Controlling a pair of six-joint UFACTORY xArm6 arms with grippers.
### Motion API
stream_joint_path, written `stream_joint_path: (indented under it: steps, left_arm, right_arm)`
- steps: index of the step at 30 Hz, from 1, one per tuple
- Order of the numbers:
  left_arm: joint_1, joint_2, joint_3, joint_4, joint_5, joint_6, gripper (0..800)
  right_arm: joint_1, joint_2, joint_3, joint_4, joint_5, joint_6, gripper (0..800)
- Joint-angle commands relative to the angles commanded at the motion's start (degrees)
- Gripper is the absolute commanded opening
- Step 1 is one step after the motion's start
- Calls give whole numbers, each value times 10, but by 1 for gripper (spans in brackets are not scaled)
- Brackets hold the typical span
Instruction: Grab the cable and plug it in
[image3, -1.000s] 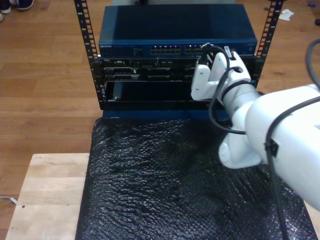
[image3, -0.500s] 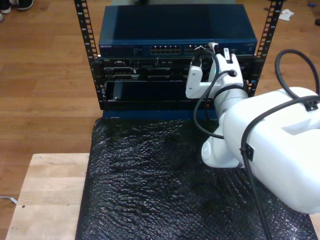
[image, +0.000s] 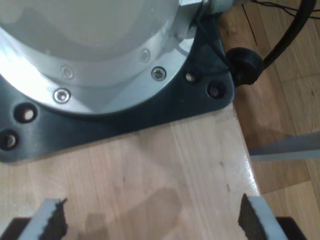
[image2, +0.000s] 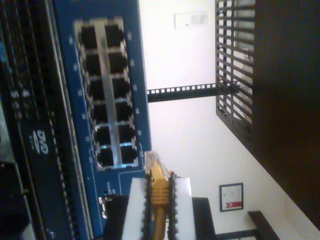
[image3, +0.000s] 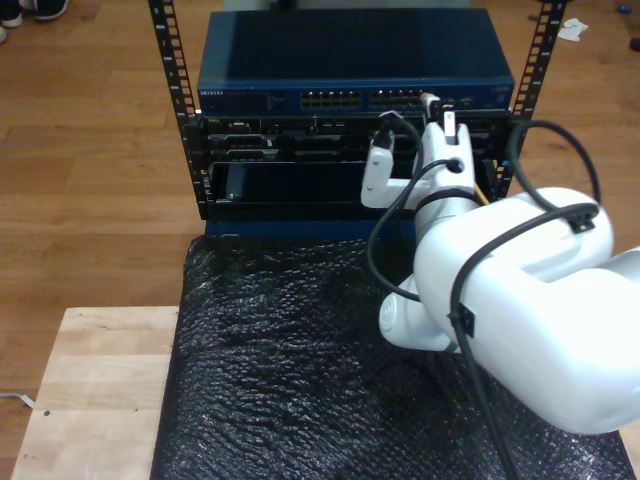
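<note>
Right at the blue switch (image2: 75, 125), my second gripper (image2: 159, 200) is pinching the cable (image2: 160, 192) with its plug just beside the port block (image2: 107, 95), and any tilt could jam it against a port edge.

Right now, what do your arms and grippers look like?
My second arm is glossy white with rounded joints and black cables looped along it. My second gripper has white fingers with black serrated pads; my first gripper's look alike.
</note>
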Motion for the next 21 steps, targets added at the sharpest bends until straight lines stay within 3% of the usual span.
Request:
stream_joint_path:
  steps: [21]
  left_arm:
    - [0, 0, 0, 1, 0, 0, 800]
  right_arm:
    - [2, 39, -51, 31, -4, -57, 0]
